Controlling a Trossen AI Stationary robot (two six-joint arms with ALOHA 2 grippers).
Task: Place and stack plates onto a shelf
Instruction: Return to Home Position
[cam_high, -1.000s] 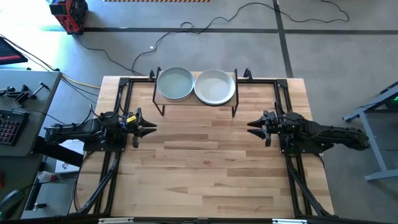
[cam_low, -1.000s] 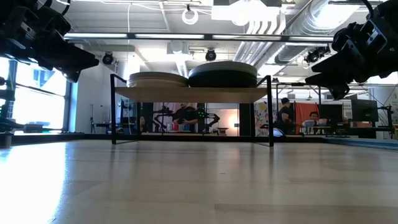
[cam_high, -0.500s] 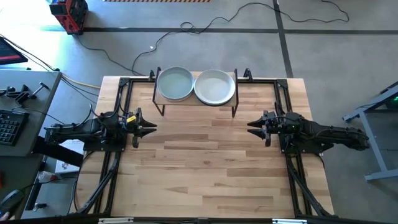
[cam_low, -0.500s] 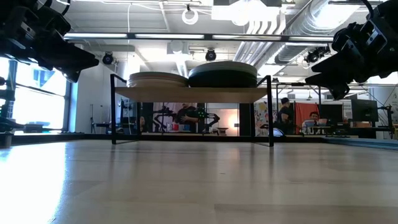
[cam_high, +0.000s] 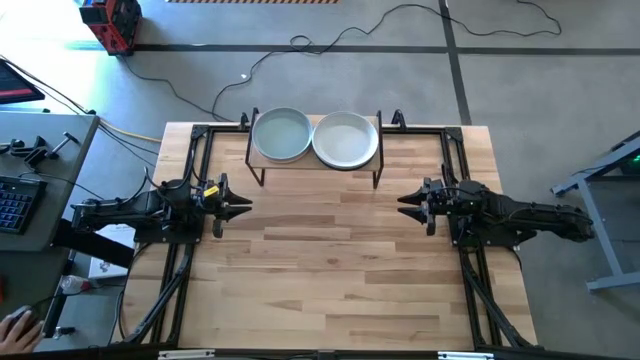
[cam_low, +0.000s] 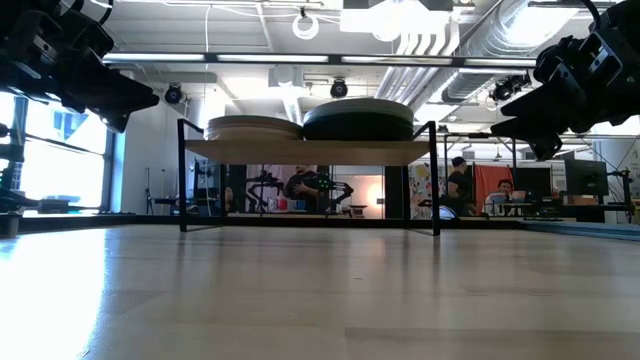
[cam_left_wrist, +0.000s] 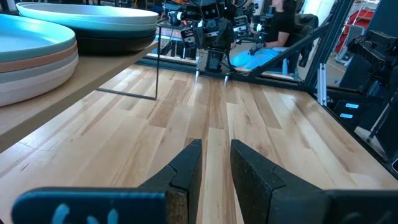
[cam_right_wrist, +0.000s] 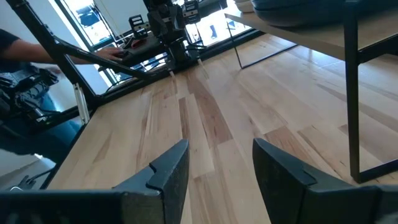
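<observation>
From above, the left gripper hovers over the wooden tabletop, nose pointed straight across at the right gripper. The two face each other well apart, and neither touches anything. The shelf stands off to one side of both, well clear of either set of fingers. The plates sit on it in two stacks side by side. The pale blue-topped stack is nearer the left gripper and the whitish-topped stack nearer the right gripper.

Down at table height, both arms hang above the wood, one at each upper corner, with the shelf between them and farther back. The stack on the left gripper's side looks pale and low. The one on the right gripper's side is dark along its flank and stands a little taller.

On the left wrist camera, that gripper's fingers are parted by a narrow gap with nothing in it. Just off to their side, on the shelf, pale blue lies over peach over whitish. Beyond that, a whitish plate tops a black one. Straight ahead waits the other arm, with a person seated behind it.

On the right wrist camera, that gripper's fingers stand wider apart, also empty. The shelf's black leg is near their side, with a dark plate above it.
</observation>
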